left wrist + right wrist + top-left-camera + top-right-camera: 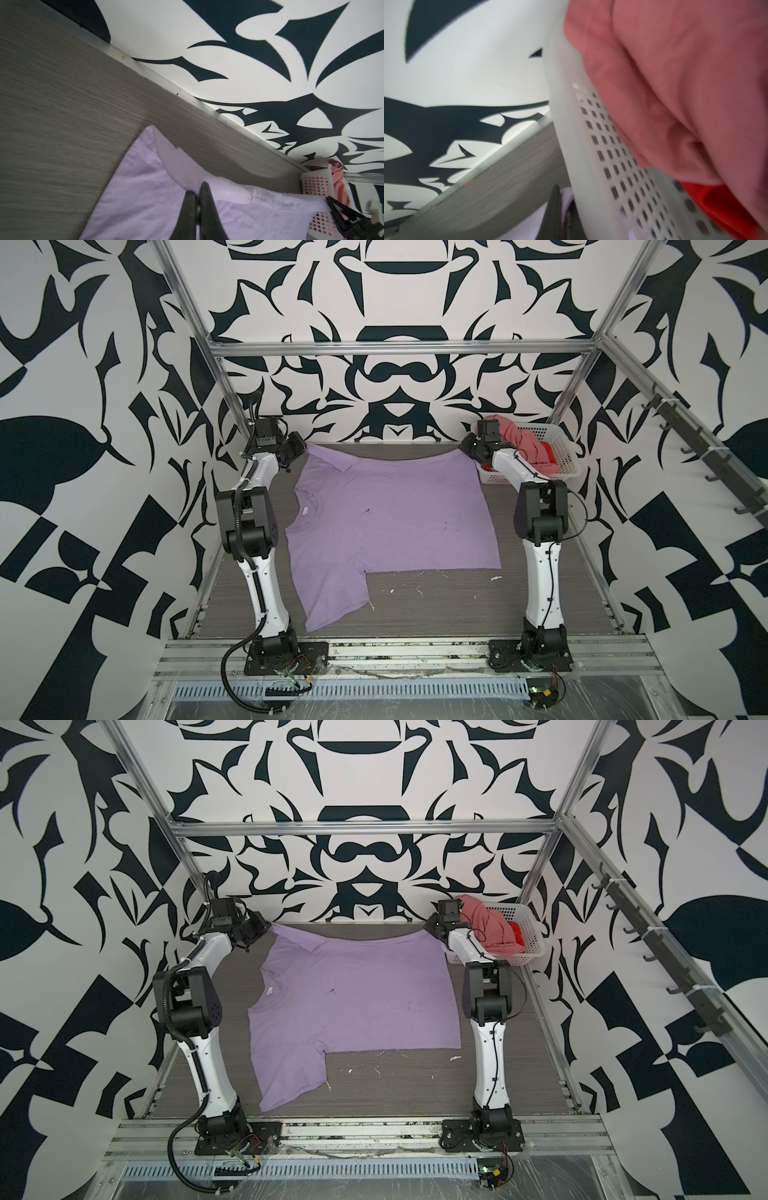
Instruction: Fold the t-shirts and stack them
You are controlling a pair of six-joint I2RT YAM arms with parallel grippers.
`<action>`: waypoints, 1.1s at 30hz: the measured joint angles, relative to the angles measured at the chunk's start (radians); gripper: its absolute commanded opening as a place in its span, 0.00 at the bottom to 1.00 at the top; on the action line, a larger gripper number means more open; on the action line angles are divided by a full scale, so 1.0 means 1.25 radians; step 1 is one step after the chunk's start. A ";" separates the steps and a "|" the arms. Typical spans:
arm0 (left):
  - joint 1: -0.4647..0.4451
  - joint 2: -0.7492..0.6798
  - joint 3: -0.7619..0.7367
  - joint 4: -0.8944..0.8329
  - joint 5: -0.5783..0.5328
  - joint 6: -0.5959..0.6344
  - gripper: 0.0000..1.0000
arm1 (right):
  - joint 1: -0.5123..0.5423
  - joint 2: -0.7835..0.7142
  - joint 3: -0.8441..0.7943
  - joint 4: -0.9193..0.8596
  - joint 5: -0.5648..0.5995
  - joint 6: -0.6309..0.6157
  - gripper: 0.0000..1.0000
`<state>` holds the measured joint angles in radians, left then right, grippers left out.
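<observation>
Right now both arms are stretched fwd to the far edge of the table [415, 614]. The left arm [254, 531] rises from its base at the near rail, elbow bent, forearm angled twd the far-left corner. The right arm [540, 526] mirrors it on the other side, wrist just in front of the basket [561, 456].

Left gripper [300, 449]: fingers [207, 207] pressed together, no gap, pinching the far-left corner of the lavender tee [386, 510]. The left wrist view shows this clearly, w/ cloth bunched at the tips. Right gripper [464, 446]: also clamped tight, on the far-right corner of the same tee. The right wrist view shows one dark finger [554, 207] w/ a bit of pale lavender cloth against it, just beside the basket wall.

The tee's far edge hangs btwn the two grippers, slightly off the table, sagging in the middle w/ a shadow under it. The rest lies flat. Its long axis runs left-right across both top views: neck w/ white label [305, 511] twd the left arm, hem twd the right arm. One sleeve points to the near edge; the other is up by the left gripper. Small dark spots mid-body.

The salmon-pink tee [513, 435] is heaped in the basket in the far-right corner, spilling over the rim, w/ the red tee [550, 448] beside it.
</observation>
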<state>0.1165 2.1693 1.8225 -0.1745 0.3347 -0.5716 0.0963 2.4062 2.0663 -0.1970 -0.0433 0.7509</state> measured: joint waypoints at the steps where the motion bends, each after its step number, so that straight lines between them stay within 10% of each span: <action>1: -0.001 0.008 0.010 0.013 0.003 -0.013 0.00 | 0.001 0.016 0.019 0.012 0.001 0.012 0.00; 10: -0.001 0.143 0.133 0.089 0.020 -0.133 0.00 | 0.025 0.184 0.281 0.006 0.031 0.053 0.00; 33: -0.005 0.057 -0.039 0.149 0.023 -0.174 0.00 | 0.069 0.113 0.209 -0.142 0.107 -0.106 0.00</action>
<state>0.1108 2.2406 1.7733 0.0116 0.3641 -0.7891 0.1825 2.5469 2.3280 -0.3744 0.0898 0.6182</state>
